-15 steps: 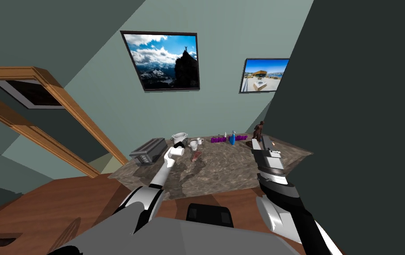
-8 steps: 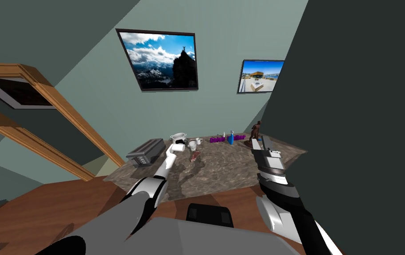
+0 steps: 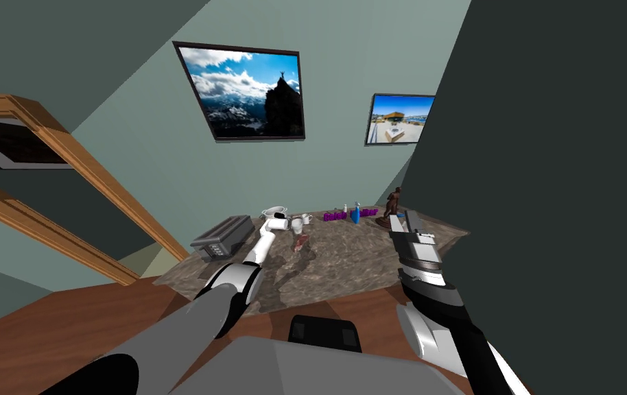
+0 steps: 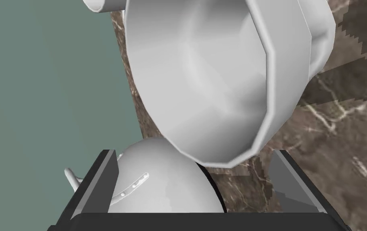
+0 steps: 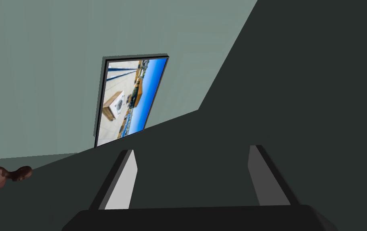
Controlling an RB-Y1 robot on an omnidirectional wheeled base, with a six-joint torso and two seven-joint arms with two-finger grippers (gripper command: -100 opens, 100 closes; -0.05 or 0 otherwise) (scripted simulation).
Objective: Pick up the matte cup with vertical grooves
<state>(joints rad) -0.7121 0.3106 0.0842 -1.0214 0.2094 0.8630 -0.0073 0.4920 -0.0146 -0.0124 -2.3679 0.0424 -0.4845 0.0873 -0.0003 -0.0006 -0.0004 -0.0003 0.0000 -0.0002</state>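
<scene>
**A:** Head view first: where is the white cup [image 3: 298, 222] sitting?

**B:** It is standing near the desk's [image 3: 367, 260] far edge, between the toaster [image 3: 223, 237] at the left edge and the blue bottle [image 3: 355, 215]. The left gripper [image 3: 280, 221] is reaching in just beside it, close to a white pot [image 3: 276, 210].

**A:** What is differing from a second ago?

**B:** The left arm is stretching further toward the far edge, and my head is leaning with it. The cup is staying put, and so is the right arm.

**A:** And the left wrist view?

**B:** The fingers [image 4: 103, 180] are standing apart, gripping nothing. The pot's round side is lying between them. The cup is looming just past their tips, and its faceted, flaring wall is looking wider than the gap.

**A:** How is it going to handle?

**B:** I am judging it light, stiff and breakable, and matte enough not to slip. I am thinking of pinching the wall at the rim, one finger inside, or taking the narrower base. The pot is crowding the approach.

**A:** Right wrist view?

**B:** The right gripper [image 5: 192, 151], over the desk's right edge, is holding its fingers wide and empty.
</scene>
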